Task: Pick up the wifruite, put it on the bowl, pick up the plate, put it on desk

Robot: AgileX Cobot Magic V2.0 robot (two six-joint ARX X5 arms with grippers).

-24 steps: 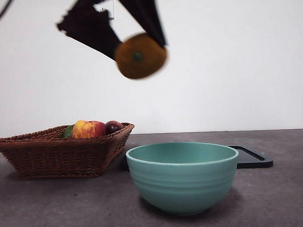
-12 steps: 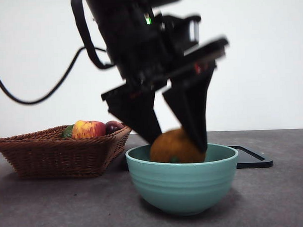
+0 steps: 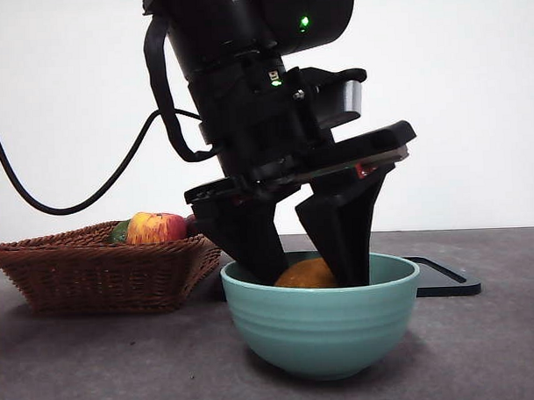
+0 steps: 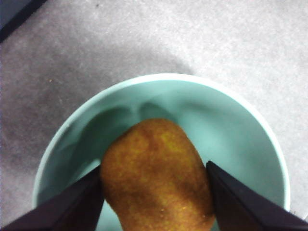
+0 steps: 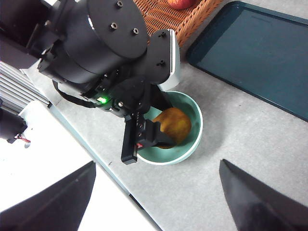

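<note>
My left hand [image 3: 309,269] is down inside the bowl [image 3: 322,325], its 2 jaws opening on either side of the kiwifruit [image 4: 156,180], which I see sitting low in the bowl below the rim. The bowl stands on the grey bench [image 3: 483,350]. Behind the hand, touching nothing, lies a dark tray [image 5: 255,53]; off to the hand's side sits a wicker basket [image 3: 94,272] holding a red-and-yellow apple [image 3: 156,228]. My right hand [image 5: 156,202] hangs high above all this with its jaws spread wide, gripping nothing.
</note>
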